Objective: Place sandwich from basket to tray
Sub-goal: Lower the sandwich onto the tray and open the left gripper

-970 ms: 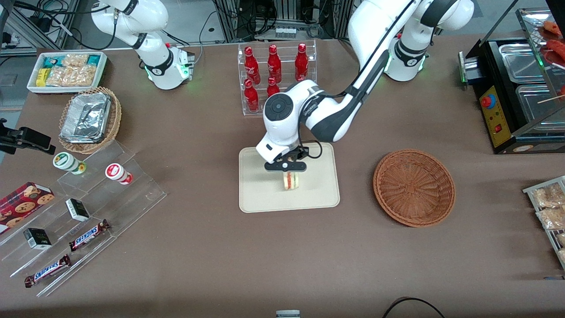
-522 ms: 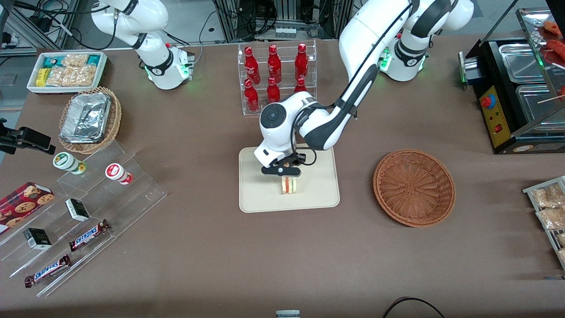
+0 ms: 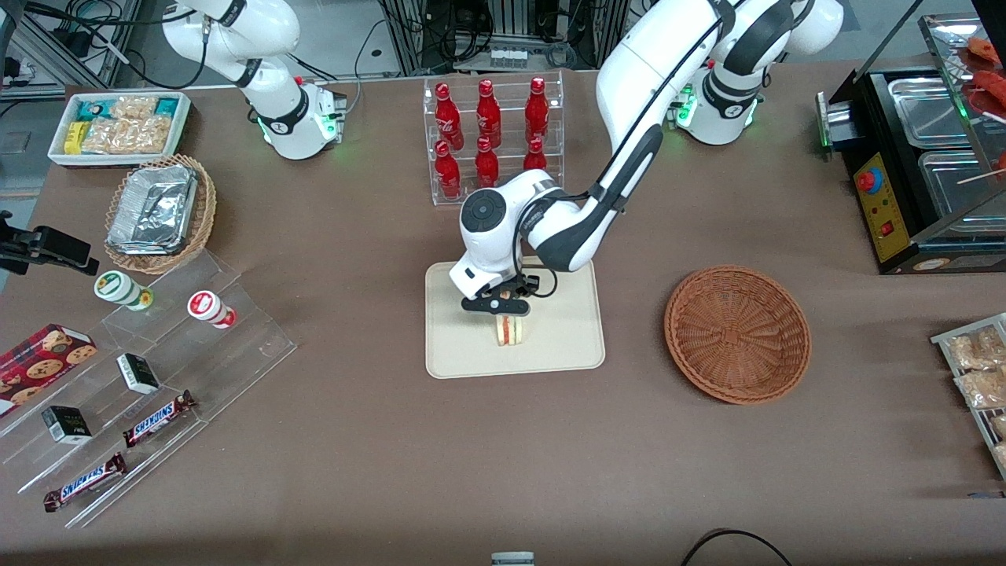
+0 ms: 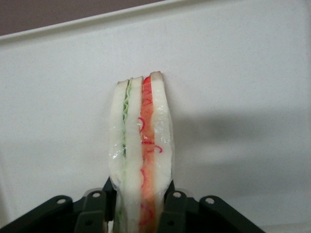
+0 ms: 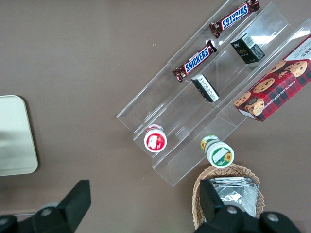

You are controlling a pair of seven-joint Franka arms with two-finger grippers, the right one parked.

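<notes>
Front view: black two-finger gripper (image 3: 503, 313) sitting lower and closer to parked arm's end than half a second ago, pale triangular sandwich wedge (image 3: 509, 330) now standing on flat cream-beige rectangular tray (image 3: 566, 346). Round reddish-brown wicker basket (image 3: 737, 333) lying well apart.

Left wrist view: fingers (image 4: 170, 204) narrowly spaced, opening on either side of sandwich (image 4: 141, 145), above tray (image 4: 243, 73).

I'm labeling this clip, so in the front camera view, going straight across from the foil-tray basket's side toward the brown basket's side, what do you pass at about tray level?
Green-lidded cup → red-lidded cup → tray → gripper opening around the sandwich over the tray → basket.
</notes>
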